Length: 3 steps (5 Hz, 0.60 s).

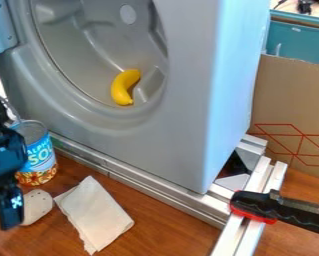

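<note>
- Black gripper (7,215) is seen at the view's left edge; whether it is open or shut cannot be told.
- Just beside it, a labelled can (41,157) and a pale, dotted object (36,206) are set.
- Farther right, a white cloth (95,214) is laid.
- Above and right, a banana (122,87) is cradled inside a grey housing (182,135).

Behind the wooden tabletop's (182,231) right side, a brown cardboard panel (282,97) with red geometric lines (299,144) stood before a teal panel (300,42).
</note>
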Motion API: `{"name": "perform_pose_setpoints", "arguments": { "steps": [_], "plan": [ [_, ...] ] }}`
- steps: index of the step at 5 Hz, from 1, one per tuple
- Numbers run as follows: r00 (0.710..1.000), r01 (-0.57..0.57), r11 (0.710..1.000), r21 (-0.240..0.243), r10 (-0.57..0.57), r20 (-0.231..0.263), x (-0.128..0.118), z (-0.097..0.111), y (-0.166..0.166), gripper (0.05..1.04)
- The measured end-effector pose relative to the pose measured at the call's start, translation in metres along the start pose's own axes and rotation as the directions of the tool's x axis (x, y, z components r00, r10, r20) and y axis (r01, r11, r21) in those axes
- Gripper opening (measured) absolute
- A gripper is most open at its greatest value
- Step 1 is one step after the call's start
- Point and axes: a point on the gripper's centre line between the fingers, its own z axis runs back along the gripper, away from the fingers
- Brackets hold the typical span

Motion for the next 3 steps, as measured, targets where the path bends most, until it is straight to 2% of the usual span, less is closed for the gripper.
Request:
{"name": "perform_pose_setpoints", "arguments": {
  "steps": [1,2,3],
  "plan": [
    [0.998,0.027,0.992,0.122,-0.033,0.051,0.004,0.038,-0.013,1.001],
    [0.990,0.072,0.974,0.215,-0.095,0.099,0.019,0.079,-0.036,1.001],
    [0.978,0.121,0.967,0.223,-0.154,0.137,0.034,0.101,-0.052,1.001]
  ]
}}
